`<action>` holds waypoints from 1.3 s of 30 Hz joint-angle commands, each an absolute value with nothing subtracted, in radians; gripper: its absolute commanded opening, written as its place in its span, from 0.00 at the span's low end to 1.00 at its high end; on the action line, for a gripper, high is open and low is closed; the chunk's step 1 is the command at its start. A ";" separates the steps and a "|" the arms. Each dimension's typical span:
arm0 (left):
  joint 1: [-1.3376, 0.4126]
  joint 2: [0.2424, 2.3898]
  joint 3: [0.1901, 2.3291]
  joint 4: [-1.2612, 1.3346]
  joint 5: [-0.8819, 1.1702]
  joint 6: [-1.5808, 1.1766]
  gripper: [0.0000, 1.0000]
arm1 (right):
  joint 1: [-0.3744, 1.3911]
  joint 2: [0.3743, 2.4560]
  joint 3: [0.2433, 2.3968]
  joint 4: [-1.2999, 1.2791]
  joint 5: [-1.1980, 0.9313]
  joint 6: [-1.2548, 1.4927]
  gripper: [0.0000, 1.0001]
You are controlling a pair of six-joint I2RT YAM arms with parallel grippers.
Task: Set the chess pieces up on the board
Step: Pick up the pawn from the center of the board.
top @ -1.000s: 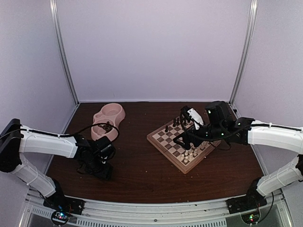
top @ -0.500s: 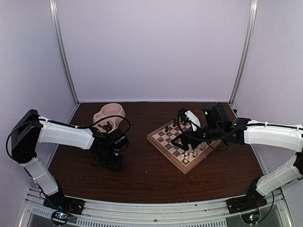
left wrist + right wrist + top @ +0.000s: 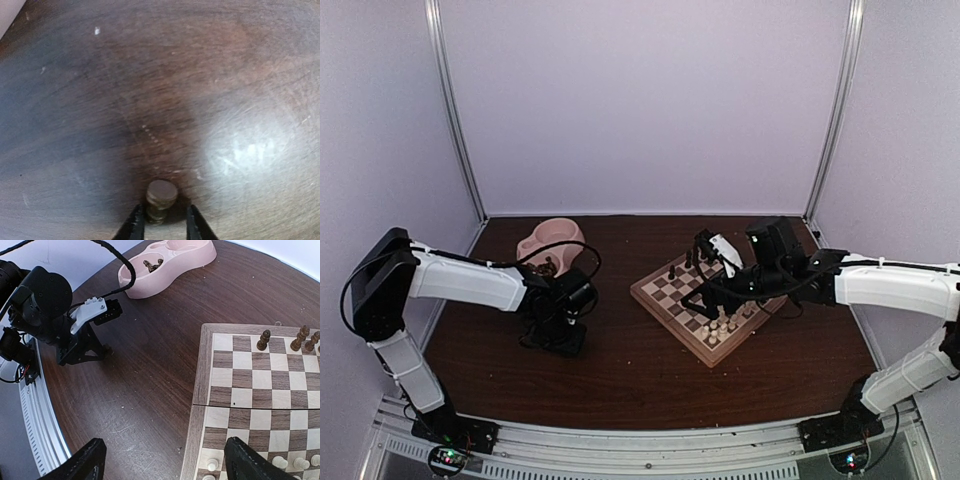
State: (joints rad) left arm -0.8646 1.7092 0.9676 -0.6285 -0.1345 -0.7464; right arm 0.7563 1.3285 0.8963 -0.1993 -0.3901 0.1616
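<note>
A small dark chess piece (image 3: 161,195) sits on the dark table with its round flat end toward the left wrist camera. My left gripper (image 3: 164,225) straddles it with narrow jaws. The left finger is against the piece, and a gap shows on the right. From above, this gripper (image 3: 563,335) is low on the table, just in front of the pink bowl. My right gripper (image 3: 167,465) hangs wide open and empty over the left edge of the board (image 3: 202,365). Dark pieces (image 3: 263,340) stand along the far row of the board (image 3: 650,297).
The pink double bowl (image 3: 555,238) at the back left holds more dark pieces (image 3: 152,265). Pale chessmen (image 3: 720,325) fill the board's near rows. The left arm (image 3: 65,325) and its cable reach across the front of the bowl.
My left arm has swung right, from the near left to in front of the bowl, and its jaws have narrowed around the dark piece. The right gripper has shifted slightly left over the board.
</note>
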 commanded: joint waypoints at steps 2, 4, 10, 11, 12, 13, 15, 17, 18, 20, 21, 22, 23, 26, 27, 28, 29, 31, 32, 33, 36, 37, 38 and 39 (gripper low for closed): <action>-0.858 1.762 1.024 -0.637 -0.136 -0.701 0.33 | 0.755 1.344 0.924 -0.207 -0.427 0.163 0.84; -0.857 1.774 1.045 -0.654 -0.147 -0.703 0.33 | 0.754 1.344 0.925 -0.212 -0.431 0.162 0.83; -0.857 1.796 1.068 -0.683 -0.165 -0.717 0.24 | 0.754 1.340 0.924 -0.225 -0.438 0.158 0.81; -0.857 1.796 1.068 -0.685 -0.167 -0.718 0.20 | 0.753 1.341 0.925 -0.228 -0.442 0.158 0.80; -0.857 1.796 1.068 -0.687 -0.165 -0.718 0.17 | 0.755 1.343 0.926 -0.228 -0.448 0.157 0.80; -0.857 1.796 1.068 -0.689 -0.165 -0.718 0.15 | 0.755 1.344 0.926 -0.229 -0.453 0.157 0.80; -0.857 1.794 1.069 -0.689 -0.168 -0.719 0.14 | 0.755 1.350 0.927 -0.227 -0.464 0.160 0.79; -0.857 1.791 1.081 -0.692 -0.164 -0.718 0.13 | 0.755 1.358 0.930 -0.224 -0.475 0.163 0.78; -0.857 1.789 1.088 -0.692 -0.159 -0.718 0.10 | 0.755 1.362 0.932 -0.225 -0.481 0.164 0.78; -0.857 1.782 1.108 -0.693 -0.151 -0.718 0.10 | 0.756 1.369 0.935 -0.221 -0.495 0.168 0.77; -0.857 1.777 1.122 -0.695 -0.145 -0.719 0.10 | 0.756 1.372 0.937 -0.218 -0.502 0.171 0.77; -0.857 1.771 1.137 -0.696 -0.136 -0.723 0.09 | 0.757 1.375 0.938 -0.214 -0.512 0.174 0.77; -0.857 1.761 1.154 -0.696 -0.127 -0.727 0.09 | 0.761 1.377 0.937 -0.205 -0.517 0.178 0.76; -0.851 1.722 1.205 -0.680 -0.103 -0.745 0.10 | 0.775 1.382 0.931 -0.167 -0.520 0.193 0.76; -0.846 1.704 1.217 -0.664 -0.086 -0.753 0.10 | 0.780 1.381 0.926 -0.148 -0.516 0.201 0.75; -0.835 1.685 1.223 -0.641 -0.064 -0.767 0.10 | 0.785 1.382 0.922 -0.127 -0.514 0.215 0.75; -0.823 1.668 1.227 -0.612 -0.037 -0.788 0.10 | 0.789 1.381 0.918 -0.103 -0.513 0.230 0.75; -0.787 1.632 1.215 -0.529 0.045 -0.844 0.10 | 0.795 1.379 0.910 -0.042 -0.511 0.272 0.75; -0.774 1.617 1.201 -0.448 0.089 -0.873 0.10 | 0.801 1.379 0.906 -0.009 -0.509 0.296 0.75; -0.761 1.602 1.186 -0.385 0.126 -0.907 0.10 | 0.804 1.380 0.904 0.039 -0.502 0.325 0.74; -0.741 1.579 1.147 -0.181 0.219 -1.039 0.09 | 0.820 1.391 0.904 0.152 -0.468 0.414 0.68; -0.741 1.578 1.146 -0.140 0.229 -1.083 0.09 | 0.829 1.392 0.902 0.191 -0.455 0.425 0.68; -0.741 1.578 1.146 -0.104 0.237 -1.121 0.09 | 0.837 1.393 0.903 0.220 -0.436 0.427 0.68; -0.741 1.578 1.145 -0.063 0.245 -1.159 0.08 | 0.846 1.394 0.903 0.240 -0.411 0.420 0.67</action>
State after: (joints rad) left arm -0.7399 1.5909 1.1679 -0.3355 0.1291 -0.9646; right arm 0.8154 1.3827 0.9085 0.0498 -0.4835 0.3466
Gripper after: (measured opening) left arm 0.146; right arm 0.678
